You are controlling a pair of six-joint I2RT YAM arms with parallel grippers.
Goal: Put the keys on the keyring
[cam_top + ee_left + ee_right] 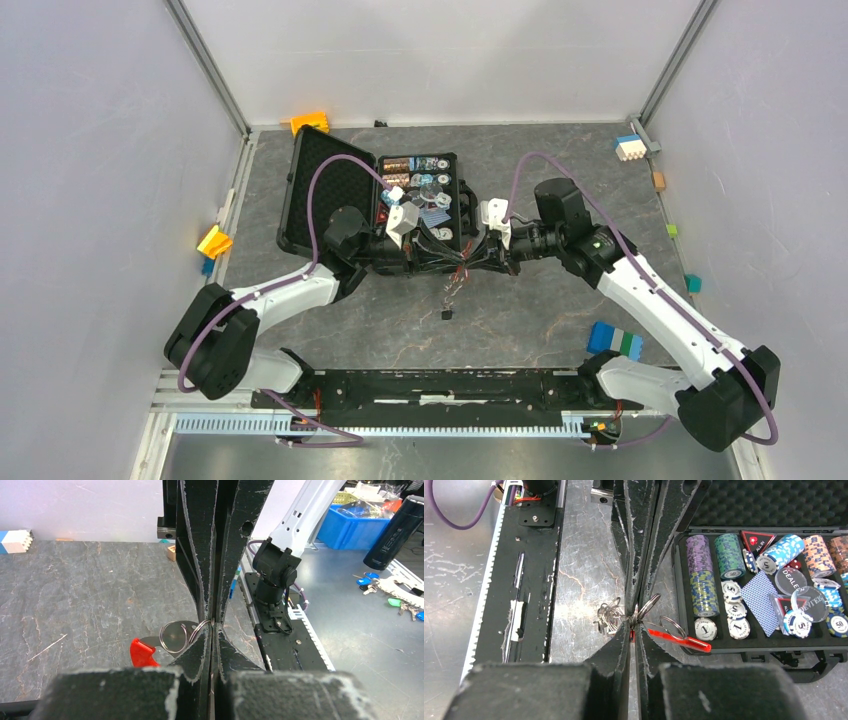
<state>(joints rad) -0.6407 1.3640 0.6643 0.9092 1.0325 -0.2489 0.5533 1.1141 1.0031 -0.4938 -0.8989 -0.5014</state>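
The keyring (174, 636) is pinched tight by the left gripper (212, 626). Its wire is squeezed from the other side by the right gripper (634, 621), so it is held between them with the red tag (679, 640) sticking out. It seems the ring is gripped so that a gap can be pulled open next and a key slid in, though no key can be told for sure. A chip case (330, 185) is set just behind, and a small dark bit (446, 314) is seen hanging from the keyring.

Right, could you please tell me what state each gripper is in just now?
Left gripper: closed, pinching the thin silvery metal keyring.
Right gripper: closed on that keyring's wire loops, beside its long, narrow red tag.
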